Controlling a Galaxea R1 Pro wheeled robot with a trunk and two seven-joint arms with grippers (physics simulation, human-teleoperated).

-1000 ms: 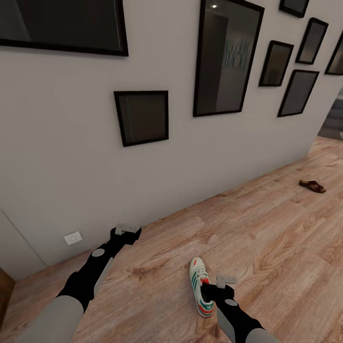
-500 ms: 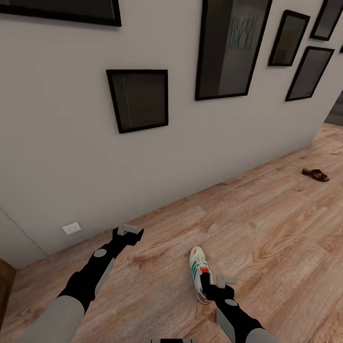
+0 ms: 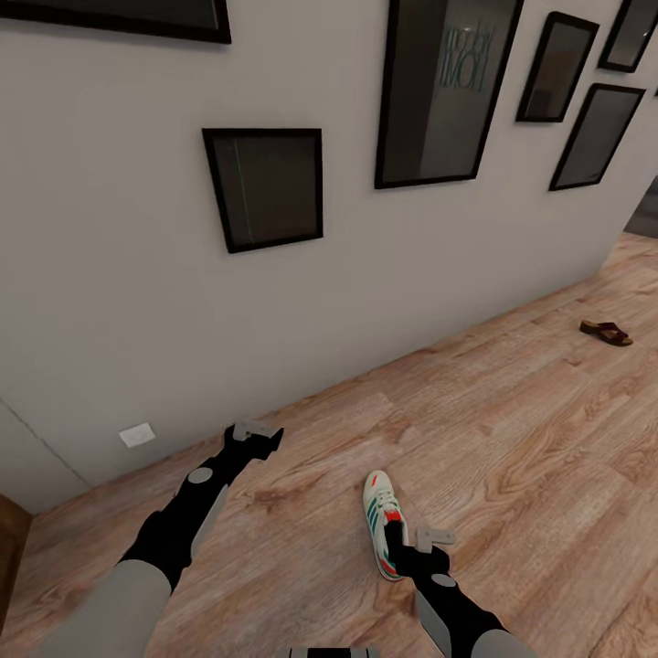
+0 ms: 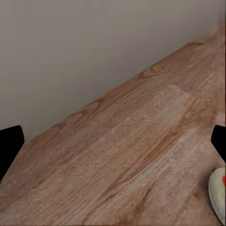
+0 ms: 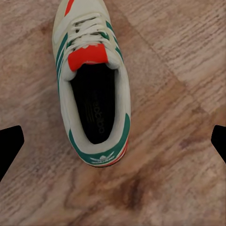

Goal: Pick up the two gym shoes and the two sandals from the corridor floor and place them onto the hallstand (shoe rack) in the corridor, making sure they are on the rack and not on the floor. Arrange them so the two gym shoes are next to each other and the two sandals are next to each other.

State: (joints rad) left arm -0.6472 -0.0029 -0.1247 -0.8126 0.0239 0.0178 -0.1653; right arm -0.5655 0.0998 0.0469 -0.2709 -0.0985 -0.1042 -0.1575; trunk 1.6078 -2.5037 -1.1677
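One gym shoe (image 3: 378,510), white with green stripes and a red tongue, lies on the corridor floor (image 3: 512,457) in the head view. My right gripper (image 3: 416,540) hovers open just above its heel. In the right wrist view the gym shoe (image 5: 92,80) points away, its heel lying between the spread fingertips (image 5: 10,147). One brown sandal (image 3: 606,333) lies far off at the right, near the wall's corner. My left gripper (image 3: 254,435) hangs open over bare floor close to the wall; the left wrist view catches the shoe's toe (image 4: 217,192). The hallstand is out of view.
A grey wall (image 3: 183,302) with several black picture frames (image 3: 265,187) runs along the left of the corridor. A white wall outlet (image 3: 136,435) sits low near my left arm. Floor stretches between the shoe and the sandal.
The camera tilted, so the whole picture shifted. My left gripper has edged forward toward the wall. The right gripper stays over the shoe's heel.
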